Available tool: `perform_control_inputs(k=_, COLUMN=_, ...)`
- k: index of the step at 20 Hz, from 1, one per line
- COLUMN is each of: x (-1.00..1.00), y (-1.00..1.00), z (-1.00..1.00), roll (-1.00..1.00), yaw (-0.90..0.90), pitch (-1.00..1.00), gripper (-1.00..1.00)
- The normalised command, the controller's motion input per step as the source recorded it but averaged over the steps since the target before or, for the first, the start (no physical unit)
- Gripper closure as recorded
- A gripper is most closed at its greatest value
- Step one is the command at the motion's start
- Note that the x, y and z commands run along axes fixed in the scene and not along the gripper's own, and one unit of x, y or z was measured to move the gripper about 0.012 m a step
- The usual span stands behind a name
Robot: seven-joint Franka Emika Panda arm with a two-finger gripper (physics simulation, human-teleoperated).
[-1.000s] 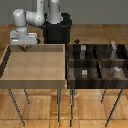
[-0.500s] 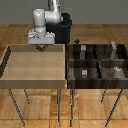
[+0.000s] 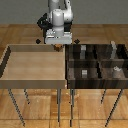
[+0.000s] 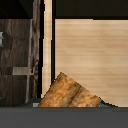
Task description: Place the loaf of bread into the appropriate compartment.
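The loaf of bread [image 3: 57, 47] is a small tan-brown lump hanging under my gripper [image 3: 57, 46], which is shut on it. It hovers over the back corner of the light-wood bin [image 3: 35, 62], on the exterior view's right, close to the dark divided bin [image 3: 97, 80]. In the wrist view the loaf of bread [image 4: 70, 94] shows as a crusty wedge close to the camera, above the light-wood floor; my fingers are hidden there. The compartment [image 3: 80, 80] is the near cell of the dark bin on its side next to the light-wood bin, with a small grey cube [image 3: 84, 73] in it.
The neighbouring near cell holds a whitish rounded marker [image 3: 116, 70]. The two far cells each hold a small upright item. A light-wood wall [image 4: 47, 50] separates the two bins. Both bins stand on thin metal legs over a wooden floor.
The arm has swung toward the exterior view's right, carrying the loaf from the back left of the light-wood bin to its back right corner beside the dark bin.
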Motion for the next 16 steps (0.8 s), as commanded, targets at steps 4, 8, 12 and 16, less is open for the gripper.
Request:
perform_control_inputs(k=4, x=0.00, y=1.00, z=0.00, roll=0.00, yaw=0.00, pitch=0.00, gripper=1.00)
perform_control_inputs(k=8, x=0.00, y=1.00, z=0.00, roll=0.00, yaw=0.00, pitch=0.00, gripper=1.00)
perform_control_inputs(k=12, x=0.00, y=1.00, z=0.00, roll=0.00, yaw=0.00, pitch=0.00, gripper=1.00)
perform_control_inputs(k=16, x=0.25, y=0.75, z=0.00, roll=0.00, yaw=0.00, pitch=0.00, gripper=1.00)
